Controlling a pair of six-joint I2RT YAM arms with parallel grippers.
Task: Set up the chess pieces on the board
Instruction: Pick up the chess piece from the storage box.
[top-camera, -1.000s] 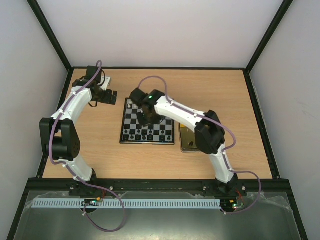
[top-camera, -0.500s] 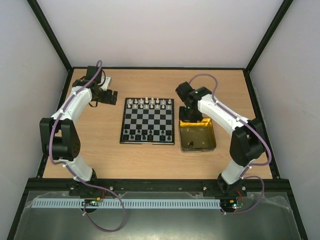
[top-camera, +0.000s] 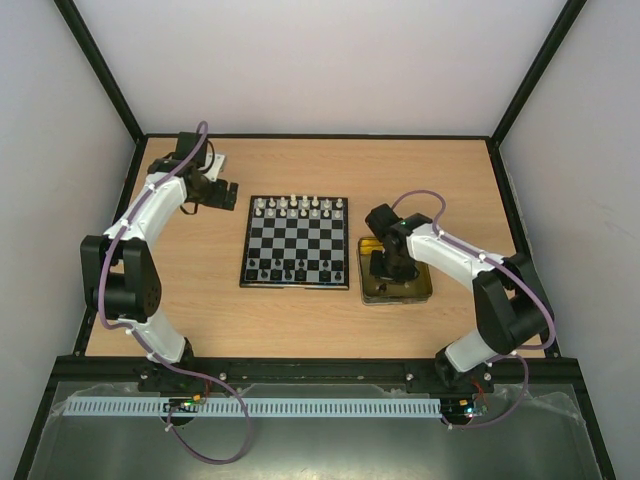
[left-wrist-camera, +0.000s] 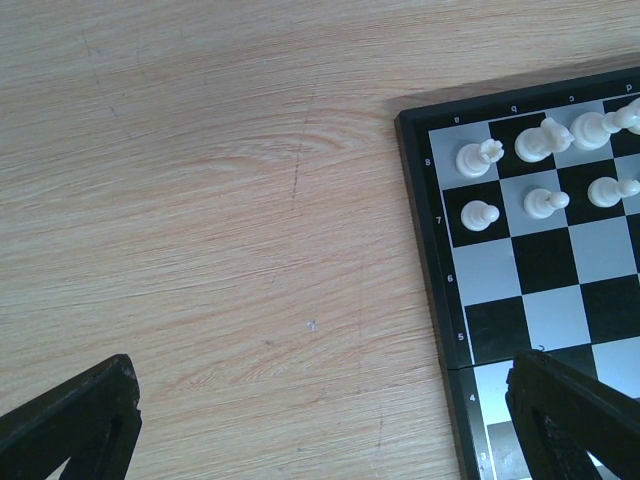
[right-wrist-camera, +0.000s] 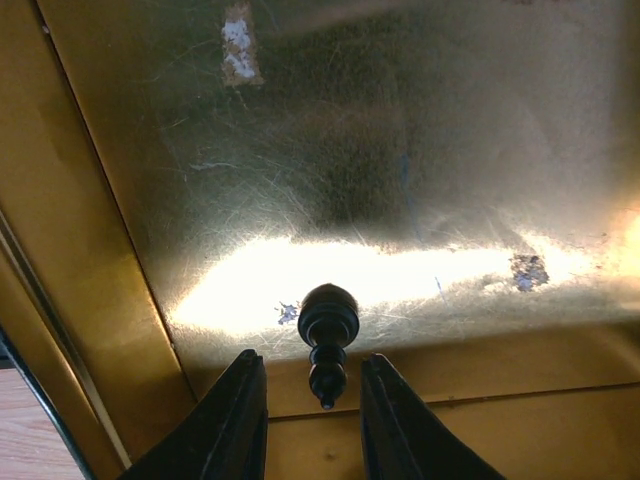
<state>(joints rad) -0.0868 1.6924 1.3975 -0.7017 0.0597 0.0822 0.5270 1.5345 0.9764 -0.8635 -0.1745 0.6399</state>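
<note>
Chess pieces (top-camera: 300, 207) noted mostly on the board (top-camera: 296, 240), near the middle of the wooden table (top-camera: 300, 325): white chessmen (left-wrist-camera: 541, 139) ranged in two rows along the far edge, black chessmen (top-camera: 276, 268) gathered along the near edge, middle squares left bare. Found one more black chessman (right-wrist-camera: 328, 318) off the board, inside the yellow-lined tin (top-camera: 402, 299) set just beside the board's right rim. Saw the right gripper (right-wrist-camera: 311, 372) down in that tin, its two fingers (right-wrist-camera: 236, 425) standing either side of the chessman's narrow end. Noted a thin gap on each side, so jaws partly parted around the piece and not clenched on it. Placed the chessman on the tin's glossy floor, close against one side wall; could not tell from the wrist view whether upright or lying flat. Saw the left gripper (left-wrist-camera: 320, 365) released, jaws spread wide, grasping nothing. Found it hovering over bare wood just outside the board's far left corner, near the white rook's corner but clear of the rim. Counted three white chessmen on the back row and three smaller ones before them in the left wrist view, all standing on their own squares.
</note>
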